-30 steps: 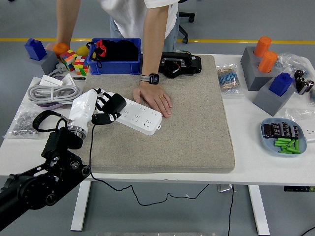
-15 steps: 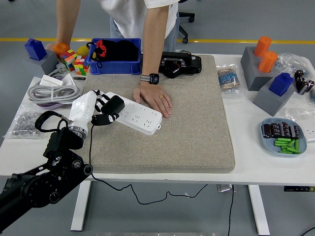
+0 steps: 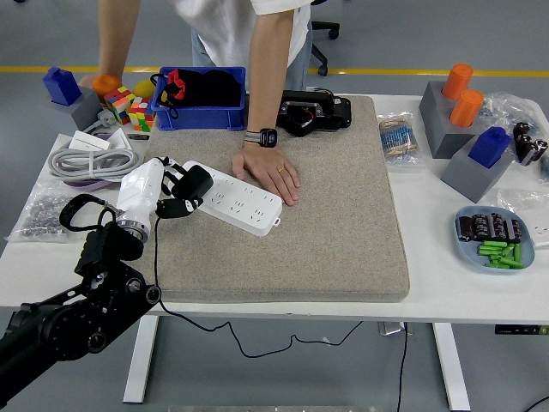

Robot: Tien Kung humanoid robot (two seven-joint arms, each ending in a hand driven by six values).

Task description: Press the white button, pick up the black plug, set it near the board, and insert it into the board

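The left hand is gripping the black plug over the board, at its nine o'clock end. A person's hand is pinning the board; misaligned pins could be jamming or skidding it.

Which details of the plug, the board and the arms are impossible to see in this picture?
- Head view: the black plug sits in the left hand; its pins are hidden by its body and the fingers, so whether it is in a socket is unclear.
- The white button on the power strip is too small to find.
- The person's hand covers part of the strip's far edge.
- The right arm is outside the picture.
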